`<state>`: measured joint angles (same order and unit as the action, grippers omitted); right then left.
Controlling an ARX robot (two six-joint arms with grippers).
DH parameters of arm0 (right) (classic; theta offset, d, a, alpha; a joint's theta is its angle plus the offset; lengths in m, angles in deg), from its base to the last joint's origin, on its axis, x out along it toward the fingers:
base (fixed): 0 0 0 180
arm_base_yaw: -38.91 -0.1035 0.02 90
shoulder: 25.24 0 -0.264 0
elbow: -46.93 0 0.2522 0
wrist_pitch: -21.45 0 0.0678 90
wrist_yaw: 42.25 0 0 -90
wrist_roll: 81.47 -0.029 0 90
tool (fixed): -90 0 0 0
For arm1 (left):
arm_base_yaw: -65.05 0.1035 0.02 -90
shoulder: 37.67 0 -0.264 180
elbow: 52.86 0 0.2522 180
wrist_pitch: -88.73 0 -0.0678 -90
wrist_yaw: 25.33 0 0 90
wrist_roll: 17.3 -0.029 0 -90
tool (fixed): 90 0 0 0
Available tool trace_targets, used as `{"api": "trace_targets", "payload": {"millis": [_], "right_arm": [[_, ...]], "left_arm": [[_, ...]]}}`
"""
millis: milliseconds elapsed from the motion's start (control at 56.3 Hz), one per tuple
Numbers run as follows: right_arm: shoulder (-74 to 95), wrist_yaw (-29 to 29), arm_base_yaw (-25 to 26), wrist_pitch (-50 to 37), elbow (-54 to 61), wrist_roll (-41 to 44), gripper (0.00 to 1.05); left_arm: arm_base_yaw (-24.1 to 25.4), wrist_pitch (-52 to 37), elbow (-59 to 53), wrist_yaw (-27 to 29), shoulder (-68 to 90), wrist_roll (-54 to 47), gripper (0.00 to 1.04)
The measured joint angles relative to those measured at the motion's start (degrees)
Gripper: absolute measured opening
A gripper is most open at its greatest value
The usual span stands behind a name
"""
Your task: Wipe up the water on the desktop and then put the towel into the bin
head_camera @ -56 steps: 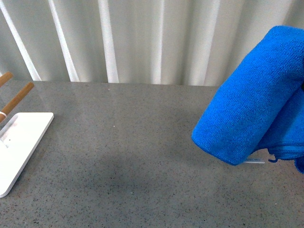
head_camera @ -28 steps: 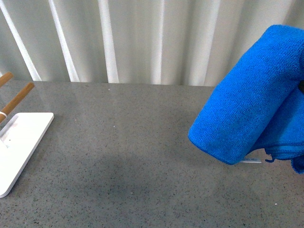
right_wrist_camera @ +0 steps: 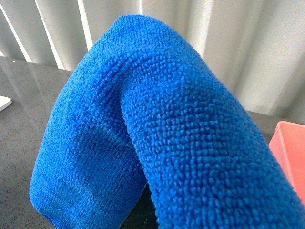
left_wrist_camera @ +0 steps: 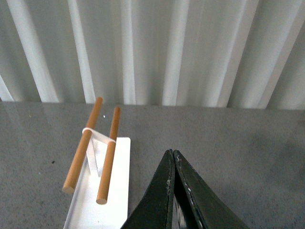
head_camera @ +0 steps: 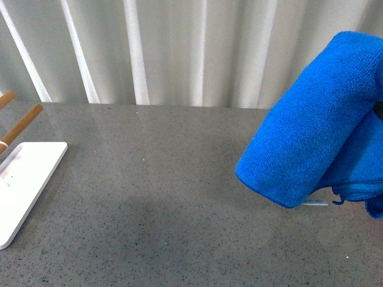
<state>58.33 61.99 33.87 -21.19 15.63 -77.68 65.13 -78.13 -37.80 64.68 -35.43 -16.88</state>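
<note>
— Blue plush fills over half of the right wrist view lol. So where's the towel (head_camera: 311, 125) actually sitting?

— Not sitting at all. From the front camera it's up in the air on the right side, folded over into a fat hanging lobe, clear of the desktop (head_camera: 149, 197). Its lower edge hangs above the right part of that grey speckled stone. A small white tag (head_camera: 317, 203) pokes out underneath.

— And the right gripper, is it pinching it?

— Honestly can't tell. The cloth drapes right over it, so the jaws are buried and I can't see how they stand.

— Ok. Bin?

— Only a salmon-pink corner of the bin (right_wrist_camera: 290, 152) shows, at the edge of the right wrist view, just past the towel. Whether the two touch, I can't say.

— What about the other arm?

— Left gripper (left_wrist_camera: 171, 155) has its two black fingers pressed flat together with nothing between them, pointing out over the desktop. Just to its left is the flat white tray (left_wrist_camera: 121, 181), with two brown wooden rods (left_wrist_camera: 82, 155) slanting up off a white bracket. In the front view that tray is at the left edge, well apart from the towel, with a wide stretch of stone between them. A white pleated curtain (head_camera: 179, 48) runs along the far side of the desktop.
</note>
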Motion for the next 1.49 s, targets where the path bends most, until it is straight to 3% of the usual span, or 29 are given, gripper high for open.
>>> {"api": "trace_targets", "payload": {"millis": [373,604,817,906,1208,1492], "right_arm": [[0.1,-2.1,-0.2,3.2,-0.2,-0.2,0.04],[6.7,-7.5,-0.7,14.1,-6.6,-2.7,0.04],[22.2,-10.8,-0.8,24.2,-17.4,-10.6,0.04],[26.4,-11.4,-2.1,26.0,-20.5,-12.2,0.04],[37.7,-11.9,-5.7,29.2,-28.1,-16.2,0.04],[40.6,-12.5,-5.2,28.9,-30.1,-17.5,0.04]], "left_arm": [[0.0,0.5,0.0,0.0,-2.0,0.0,0.05],[0.0,0.5,0.0,0.0,-2.0,0.0,0.41],[0.0,0.5,0.0,0.0,-2.0,0.0,0.88],[0.0,0.5,0.0,0.0,-2.0,0.0,0.99],[0.0,0.5,0.0,0.0,-2.0,-0.1,0.98],[0.0,0.5,0.0,0.0,-2.0,-0.1,0.98]]}}
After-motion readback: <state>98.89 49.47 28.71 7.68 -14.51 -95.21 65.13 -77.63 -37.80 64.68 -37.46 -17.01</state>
